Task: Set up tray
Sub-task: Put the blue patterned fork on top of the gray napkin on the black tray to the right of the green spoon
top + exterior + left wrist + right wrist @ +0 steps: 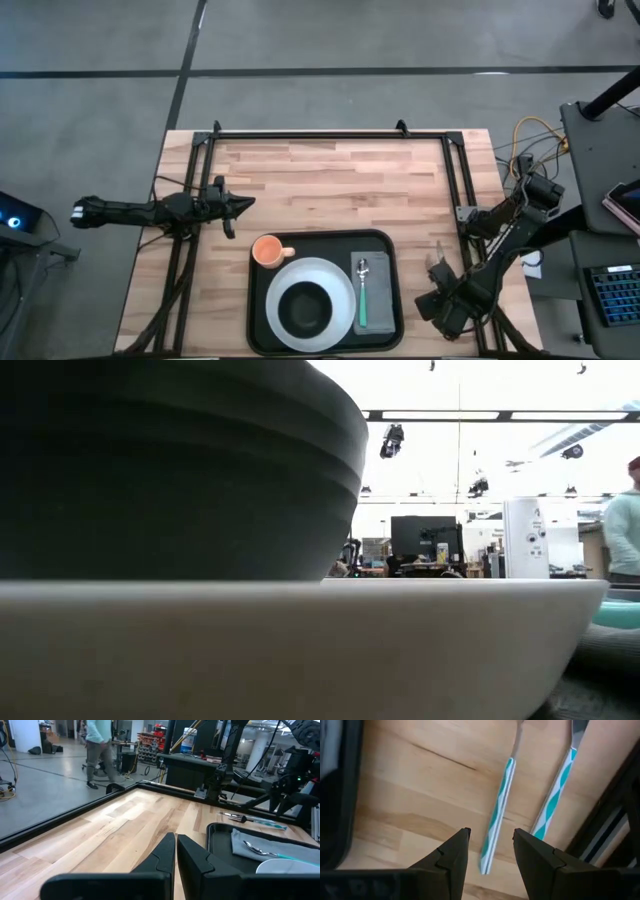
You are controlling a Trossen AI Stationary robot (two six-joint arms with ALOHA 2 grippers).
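Right wrist view: right tool (489, 851) (fingers apart) over utensil (496, 817).

No readable text, labels, brands or numbers in any view.

Light wooden table (330, 190) holding a black tray (395, 318) at its near edge, with 2 teal-handled utensils (496, 815) right of the tray.
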